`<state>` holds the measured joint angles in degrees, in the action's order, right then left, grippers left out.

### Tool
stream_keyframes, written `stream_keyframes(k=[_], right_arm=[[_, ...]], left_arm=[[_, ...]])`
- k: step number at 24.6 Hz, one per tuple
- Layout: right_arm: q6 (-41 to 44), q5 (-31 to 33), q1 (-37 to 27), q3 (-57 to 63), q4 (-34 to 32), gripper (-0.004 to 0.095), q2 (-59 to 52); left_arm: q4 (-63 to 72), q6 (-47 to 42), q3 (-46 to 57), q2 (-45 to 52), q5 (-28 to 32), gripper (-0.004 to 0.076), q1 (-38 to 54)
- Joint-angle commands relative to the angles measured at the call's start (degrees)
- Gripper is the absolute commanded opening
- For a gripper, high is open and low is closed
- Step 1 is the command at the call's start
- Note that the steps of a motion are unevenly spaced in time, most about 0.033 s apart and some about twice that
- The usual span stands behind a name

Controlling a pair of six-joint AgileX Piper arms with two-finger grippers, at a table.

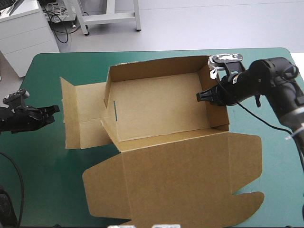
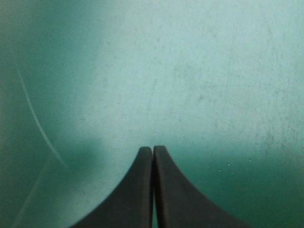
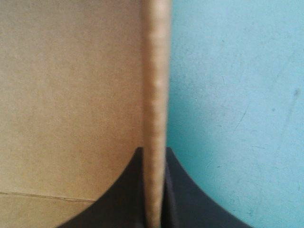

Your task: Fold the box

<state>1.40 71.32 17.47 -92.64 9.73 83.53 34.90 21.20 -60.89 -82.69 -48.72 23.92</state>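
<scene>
The brown box [image 1: 156, 111] lies in the middle of the teal-green table as an open tray, its far and right walls raised. Its big lid panel [image 1: 175, 183] lies flat toward the near edge, and a side flap [image 1: 80, 114] is spread flat on the left. My right gripper [image 1: 202, 96] is shut on the box's right wall; in the right wrist view the wall's edge [image 3: 156, 95] runs up between the fingers. My left gripper [image 1: 56, 110] hovers left of the box, apart from the flap, shut with nothing in it [image 2: 152, 151] over bare cover.
Bare teal-green cover [image 1: 42, 161] lies to the left of the box and along the far edge. The lid's tabs reach close to the near edge at the right [image 1: 247, 209].
</scene>
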Motion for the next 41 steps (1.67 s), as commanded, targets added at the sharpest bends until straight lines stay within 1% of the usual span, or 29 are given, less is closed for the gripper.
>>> stream_keyframes(k=[1, 5, 7, 9, 10, 11, 14, 15, 16, 18, 19, 20, 23, 25, 27, 29, 31, 33, 34, 36, 41], right_arm=[[-2.02, -1.89, -0.21, -1.49, 3.69, -0.0023, -6.68], [-2.76, -4.30, -0.21, -1.49, 3.69, -0.0023, -8.59], [-3.24, -5.70, -0.21, -1.49, 3.69, -0.0022, -8.76], [-3.24, -6.34, -0.21, -1.49, 3.69, -0.0022, -8.64], [-3.24, -6.64, -0.21, -1.49, 3.85, -0.0022, -8.39], [-3.24, -6.91, -0.21, -1.49, 4.12, -0.0022, -8.26], [-3.93, -8.59, -0.21, -1.49, 5.31, -0.0023, -7.59], [-4.18, -9.58, -0.21, -1.49, 5.53, -0.0023, -7.24], [-4.18, -10.30, -0.21, -1.49, 5.76, -0.0023, -7.15], [-4.18, -11.17, -0.21, -1.49, 5.98, -0.0023, -6.78], [-4.18, -11.51, -0.21, -1.49, 6.20, -0.0022, -6.37], [-4.18, -11.50, -0.21, -1.49, 6.23, -0.0022, -5.96], [-4.06, -13.19, -0.21, -1.49, 7.19, -0.0023, -4.77], [-3.44, -14.38, -0.21, -1.49, 7.44, -0.0023, -3.81], [-3.42, -15.12, -0.21, -1.49, 8.22, -0.0022, -3.03], [-4.32, -15.52, -0.21, -1.49, 7.88, -0.0022, -2.36], [-5.04, -15.87, -0.21, -1.49, 7.10, -0.0023, -1.33], [-4.58, -16.15, -0.21, -1.49, 5.01, -0.0023, -0.53], [-4.33, -16.75, -0.68, -1.49, 5.36, -0.0022, -0.07], [-4.33, -17.64, -1.49, -1.49, 6.26, -0.0023, 0.46], [-3.68, -18.07, -2.93, -1.49, 5.61, -0.0023, 1.60]], left_arm=[[1.65, -0.19, -1.43, 1.60, 0.30, -0.0022, -0.26], [2.17, 1.50, -1.43, 1.60, 0.42, -0.0015, -0.26], [2.17, 3.43, -1.43, 1.60, 0.29, 0.0024, -0.26], [2.17, 4.01, -1.43, 1.60, -0.85, 0.0106, -0.26], [2.17, 4.01, -1.43, 1.47, -2.23, 0.0183, -0.26], [2.04, 3.90, -1.43, 1.13, -3.16, 0.0244, -0.26], [1.53, 2.02, -1.43, -0.35, -5.15, 0.0486, -0.26], [1.66, 1.45, -1.43, -1.03, -5.58, 0.0544, -0.26], [2.23, 1.49, -1.43, -1.51, -5.59, 0.0580, -0.26], [3.78, 2.56, -1.43, -2.13, -6.13, 0.0592, -0.38], [8.43, 5.85, -1.43, -2.15, -7.06, 0.0587, -0.38], [11.21, 7.04, -1.43, -2.15, -7.55, 0.0582, -0.38], [25.99, 15.56, -1.43, -2.15, -12.56, 0.0559, -0.66], [30.52, 17.81, -1.43, -2.15, -14.10, 0.0532, -2.77], [31.57, 19.68, -1.43, -2.15, -14.64, 0.0513, -5.92], [31.57, 20.47, -1.43, -2.15, -15.27, 0.0513, -9.27], [32.08, 21.66, -1.83, -2.15, -17.94, 0.0512, -10.59], [35.76, 23.49, -3.02, -2.15, -22.16, 0.0513, -10.72], [37.72, 24.21, -4.37, -2.15, -25.79, 0.0512, -10.72], [38.07, 24.45, -5.47, -1.54, -25.93, 0.0512, -11.13], [38.07, 24.85, -7.54, 0.43, -25.98, 0.0512, -11.22]])
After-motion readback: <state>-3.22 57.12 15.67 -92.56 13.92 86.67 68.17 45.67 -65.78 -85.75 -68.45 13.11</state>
